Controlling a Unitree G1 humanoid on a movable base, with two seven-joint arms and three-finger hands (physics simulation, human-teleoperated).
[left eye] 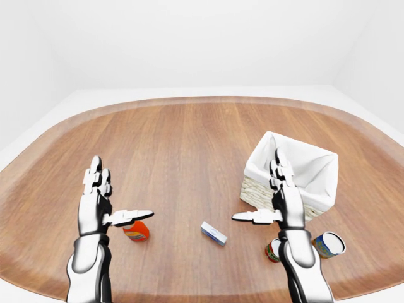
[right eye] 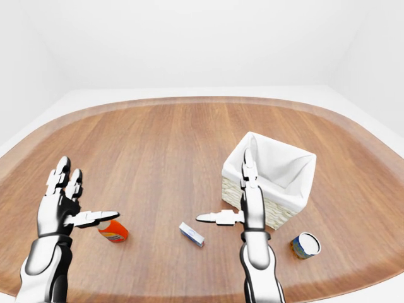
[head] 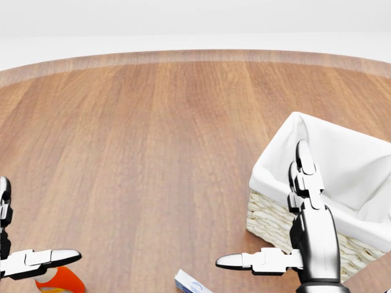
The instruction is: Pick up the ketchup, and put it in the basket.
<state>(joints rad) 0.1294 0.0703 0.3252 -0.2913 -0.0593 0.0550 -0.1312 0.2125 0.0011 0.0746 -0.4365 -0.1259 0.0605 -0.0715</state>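
Ketchup (right eye: pixel 113 231) ungrasped, lying on the table (right eye: pixel 164 151).
Left hand (right eye: pixel 60 208) spread above it; right hand (right eye: pixel 243 208) spread; basket (right eye: pixel 271 170) empty.

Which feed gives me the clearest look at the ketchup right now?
The right-eye view: the ketchup lies whole on the table, just under the open left hand. The left-eye view shows it too, its top hidden by a finger. The head view catches only a sliver at the bottom edge.
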